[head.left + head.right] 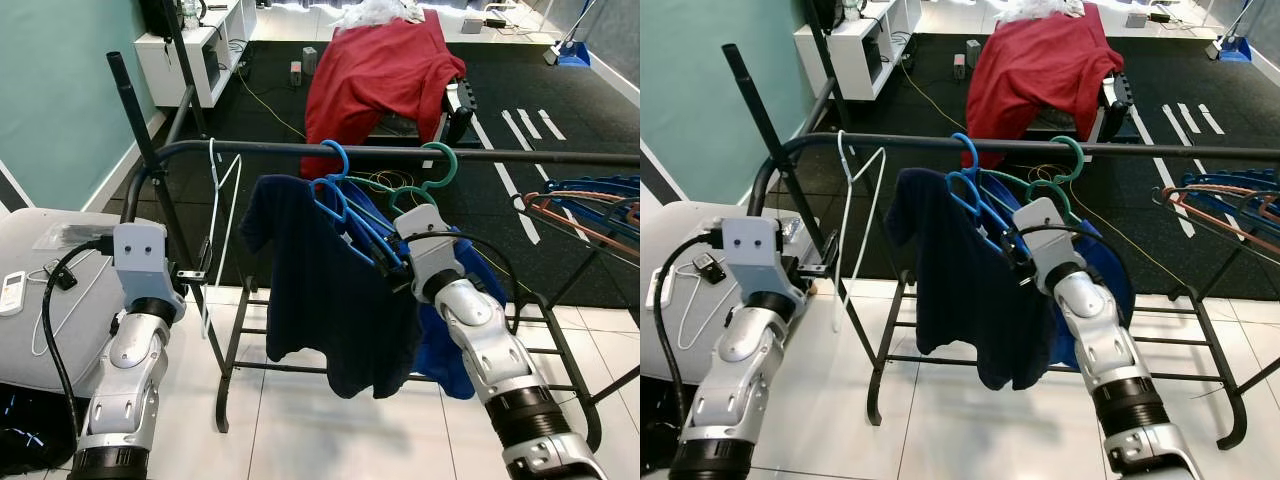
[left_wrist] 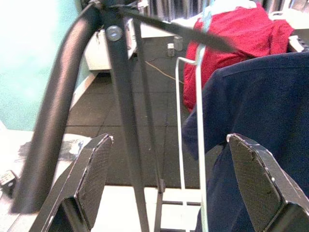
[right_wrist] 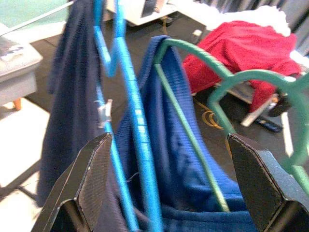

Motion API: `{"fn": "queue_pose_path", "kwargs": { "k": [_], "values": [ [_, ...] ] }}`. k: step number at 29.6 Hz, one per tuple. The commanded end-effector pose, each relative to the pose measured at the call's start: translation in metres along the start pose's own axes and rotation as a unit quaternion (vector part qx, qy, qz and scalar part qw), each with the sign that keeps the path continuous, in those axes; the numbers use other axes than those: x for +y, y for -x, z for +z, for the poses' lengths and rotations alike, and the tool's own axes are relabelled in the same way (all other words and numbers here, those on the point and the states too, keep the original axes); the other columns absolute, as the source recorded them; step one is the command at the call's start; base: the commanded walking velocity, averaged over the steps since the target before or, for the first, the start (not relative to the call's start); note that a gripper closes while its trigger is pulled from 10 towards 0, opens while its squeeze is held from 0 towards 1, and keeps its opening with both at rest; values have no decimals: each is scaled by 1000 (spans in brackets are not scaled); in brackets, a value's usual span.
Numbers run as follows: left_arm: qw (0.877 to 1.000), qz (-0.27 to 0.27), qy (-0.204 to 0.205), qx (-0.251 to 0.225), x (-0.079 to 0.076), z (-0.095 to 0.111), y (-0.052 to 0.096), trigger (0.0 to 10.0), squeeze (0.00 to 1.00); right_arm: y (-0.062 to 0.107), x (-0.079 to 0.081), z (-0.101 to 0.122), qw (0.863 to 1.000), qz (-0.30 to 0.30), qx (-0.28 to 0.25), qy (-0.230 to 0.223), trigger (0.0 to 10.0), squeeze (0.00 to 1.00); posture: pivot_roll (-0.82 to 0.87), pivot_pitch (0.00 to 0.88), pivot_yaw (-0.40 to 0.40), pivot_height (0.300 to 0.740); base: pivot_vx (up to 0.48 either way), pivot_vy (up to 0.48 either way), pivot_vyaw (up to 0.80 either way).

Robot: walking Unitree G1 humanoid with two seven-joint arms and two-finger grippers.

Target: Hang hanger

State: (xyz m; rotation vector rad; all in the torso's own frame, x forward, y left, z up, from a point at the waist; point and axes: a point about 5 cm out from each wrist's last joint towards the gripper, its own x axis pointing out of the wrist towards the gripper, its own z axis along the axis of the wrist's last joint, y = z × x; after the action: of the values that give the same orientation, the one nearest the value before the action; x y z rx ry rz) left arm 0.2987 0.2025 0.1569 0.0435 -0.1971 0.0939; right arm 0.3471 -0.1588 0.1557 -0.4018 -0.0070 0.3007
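A black rack rail [image 1: 500, 156] runs across in front of me. An empty white hanger [image 1: 222, 200] hangs near its left end. A blue hanger [image 1: 337, 165] carrying a navy shirt [image 1: 320, 290] is hooked on the rail, beside a green hanger [image 1: 440, 170] with a blue shirt [image 1: 445, 350]. My right gripper [image 1: 385, 262] is open just below the rail; in the right wrist view the blue hanger's arm [image 3: 130, 111] and the green one [image 3: 193, 140] cross between its fingers. My left gripper [image 1: 195, 272] stands open by the rack's left post [image 2: 125, 111], holding nothing.
A red cloth [image 1: 380, 70] drapes over something behind the rack. Orange and blue hangers [image 1: 590, 205] stick in from the right. A grey cushion [image 1: 40, 250] with a remote [image 1: 12, 292] lies at my left. A white shelf [image 1: 190, 50] stands at the back left.
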Motion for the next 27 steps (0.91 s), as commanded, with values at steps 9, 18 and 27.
{"fn": "queue_pose_path", "kwargs": {
  "k": [9, 18, 27],
  "values": [
    [1000, 8, -17, 13, 6, -2, 4, 10000, 0, -8, -6, -3, 997, 6, 11, -70, 0, 0, -99, 138, 27, 740, 0, 0, 0],
    [1000, 7, -17, 15, 5, -3, 3, 10000, 0, -10, -6, -6, 997, 20, 23, -69, 0, 0, -102, 138, 27, 740, 0, 0, 0],
    [1000, 6, -12, 18, 3, -3, 2, 10000, 0, -14, -11, 4, 998, 20, 7, -67, 0, 0, -109, 131, 20, 740, 0, 0, 0]
  ]
}}
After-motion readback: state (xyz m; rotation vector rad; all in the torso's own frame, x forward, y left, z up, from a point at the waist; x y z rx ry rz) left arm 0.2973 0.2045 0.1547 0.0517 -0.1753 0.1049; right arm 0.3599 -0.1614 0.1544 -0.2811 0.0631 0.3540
